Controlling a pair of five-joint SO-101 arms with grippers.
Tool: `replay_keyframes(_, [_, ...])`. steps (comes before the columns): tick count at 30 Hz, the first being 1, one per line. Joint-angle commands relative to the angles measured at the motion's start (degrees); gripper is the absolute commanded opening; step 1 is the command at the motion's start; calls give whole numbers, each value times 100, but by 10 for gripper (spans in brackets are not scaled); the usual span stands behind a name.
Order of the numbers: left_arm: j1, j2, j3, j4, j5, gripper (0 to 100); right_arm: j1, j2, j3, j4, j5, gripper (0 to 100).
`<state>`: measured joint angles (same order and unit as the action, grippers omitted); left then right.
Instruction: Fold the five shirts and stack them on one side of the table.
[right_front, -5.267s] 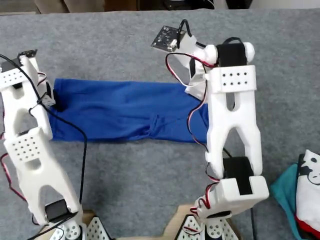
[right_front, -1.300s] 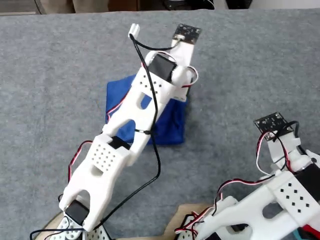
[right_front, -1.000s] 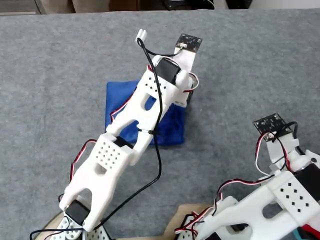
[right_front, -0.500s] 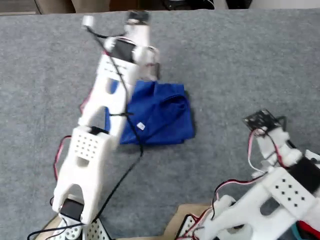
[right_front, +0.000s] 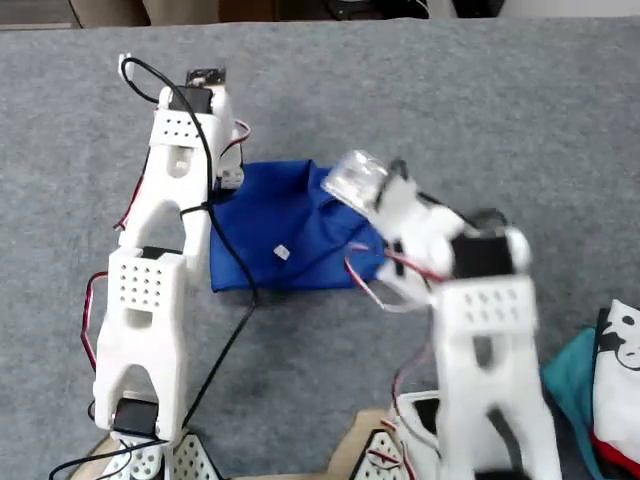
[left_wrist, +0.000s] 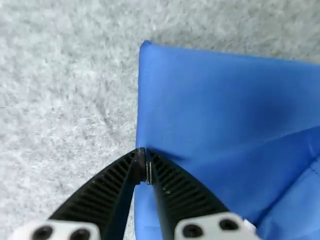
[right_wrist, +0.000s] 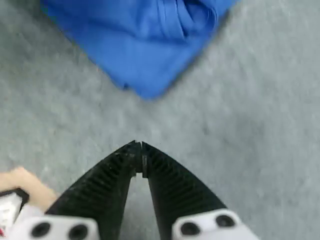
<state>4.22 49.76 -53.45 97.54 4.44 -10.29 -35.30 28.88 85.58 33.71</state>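
A blue shirt (right_front: 290, 235) lies folded into a rough square on the grey table cloth (right_front: 480, 110), a small white tag (right_front: 281, 252) on top. My left gripper (right_front: 228, 178) sits at the shirt's left edge; in the left wrist view its tips (left_wrist: 145, 162) are shut right at the border of the blue shirt (left_wrist: 225, 115). My right gripper (right_front: 390, 258) is just off the shirt's front right corner. Seen from the right wrist, that gripper (right_wrist: 139, 152) is shut above bare cloth, just short of a corner of the blue shirt (right_wrist: 135, 45).
A pile of other shirts (right_front: 605, 385), teal, white and red, lies at the table's right front edge. The arms' bases stand on a wooden board (right_front: 355, 440) at the front edge.
The long blue strip is now a folded square. My left arm moved to the shirt's left edge. My right arm moved to the shirt's right side.
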Motion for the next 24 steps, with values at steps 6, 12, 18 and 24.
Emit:
replay_keyframes(6, [-62, -374, 651, -598, -26, 19, -716, 2993, -2492, -220, -211, 5])
replay_keyframes(12, [-62, -374, 1187, -879, 0, 19, -1209, 4734, -4171, 492, -211, 5])
replay_keyframes(18, [-343, -374, 1688, -1433, -26, 19, -1226, 5921, -5235, 730, -211, 5])
replay_keyframes(24, [-343, -374, 1705, -1468, -26, 19, -1226, 6888, -6000, 712, -211, 5])
